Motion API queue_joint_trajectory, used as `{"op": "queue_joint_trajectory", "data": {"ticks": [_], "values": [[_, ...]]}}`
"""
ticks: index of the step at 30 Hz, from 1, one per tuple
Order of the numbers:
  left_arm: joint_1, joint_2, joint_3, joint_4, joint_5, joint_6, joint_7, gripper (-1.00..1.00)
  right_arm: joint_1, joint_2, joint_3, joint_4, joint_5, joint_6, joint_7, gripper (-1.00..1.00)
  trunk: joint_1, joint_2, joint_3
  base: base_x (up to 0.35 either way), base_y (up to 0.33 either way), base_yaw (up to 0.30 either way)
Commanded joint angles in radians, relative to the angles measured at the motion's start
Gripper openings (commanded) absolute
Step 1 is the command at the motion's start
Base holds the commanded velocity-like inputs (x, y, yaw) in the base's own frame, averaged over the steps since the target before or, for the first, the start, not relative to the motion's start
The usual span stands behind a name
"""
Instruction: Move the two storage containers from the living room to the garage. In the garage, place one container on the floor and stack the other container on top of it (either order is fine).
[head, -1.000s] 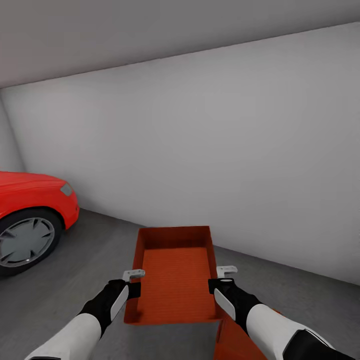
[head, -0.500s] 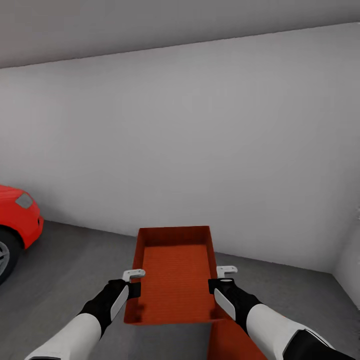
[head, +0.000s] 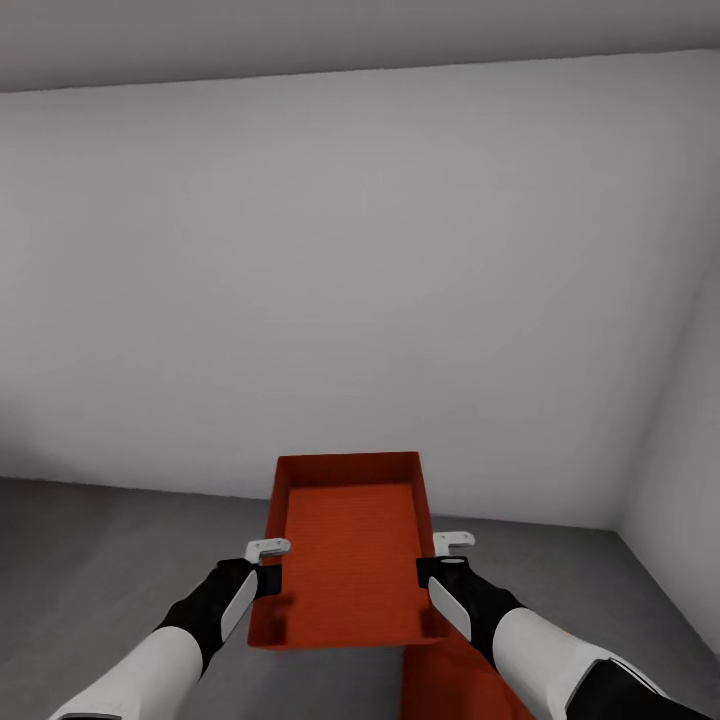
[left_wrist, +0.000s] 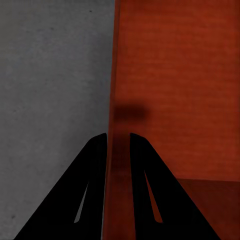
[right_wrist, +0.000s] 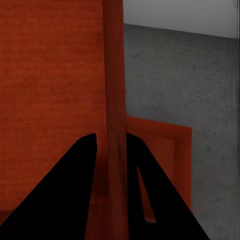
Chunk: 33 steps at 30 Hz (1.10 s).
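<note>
I am holding an orange-red bin (head: 350, 545) out in front of me, lifted clear of the grey concrete floor (head: 110, 560), with its open top facing up and its long sides running away from me toward the far wall (head: 350, 280). My left gripper (head: 268, 550) is clamped on the bin's left wall; in the left wrist view the left gripper (left_wrist: 118, 142) has one dark finger (left_wrist: 95, 165) on the outer face and the other on the inner face, with the thin wall pinched between them. My right gripper (head: 452, 545) grasps the right wall in the same way, and in the right wrist view the right gripper (right_wrist: 111, 142) straddles that upright wall, one finger (right_wrist: 82, 165) inside the bin and one outside. The bin sits level between my two forearms, its ribbed bottom plainly visible from above. The second bin (head: 455, 685) lies on the floor below and to the right of the one I carry, near my right forearm; from my head I see just a part of it under the held bin's near edge, and the right wrist view shows its rim and a corner (right_wrist: 170, 150) resting on the concrete. Ahead, the plain pale wall meets a side wall (head: 680, 480) at a corner on the far right.
</note>
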Motion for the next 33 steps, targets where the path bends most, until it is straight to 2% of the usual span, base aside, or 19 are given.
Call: {"op": "queue_joint_trajectory", "data": {"ticks": [1,16,26,33], "values": [[0.001,0.002,0.016,-0.002,-0.019,0.008,0.027,-1.0,-0.001,-0.013,-0.03,-0.003,0.029,-0.023,-0.046,-1.0,0.001,-0.001,0.0,0.322,0.09,-0.29],[0.001,0.002,0.016,-0.005,-0.019,0.005,0.028,-1.0,-0.001,-0.013,-0.03,-0.003,0.03,-0.023,-0.046,-1.0,0.001,-0.001,0.0,0.297,0.06,-0.289],[0.001,0.002,0.017,-0.006,-0.019,0.009,0.029,-1.0,-0.001,-0.015,-0.03,-0.003,0.028,-0.025,-0.046,-1.0,0.001,-0.001,0.0,0.024,-0.009,-0.051],[0.001,0.002,0.018,-0.006,-0.019,0.013,0.029,-1.0,-0.001,-0.014,-0.03,-0.003,0.028,-0.025,-0.046,-1.0,0.001,-0.001,0.0,0.099,-0.222,-0.012]]}}
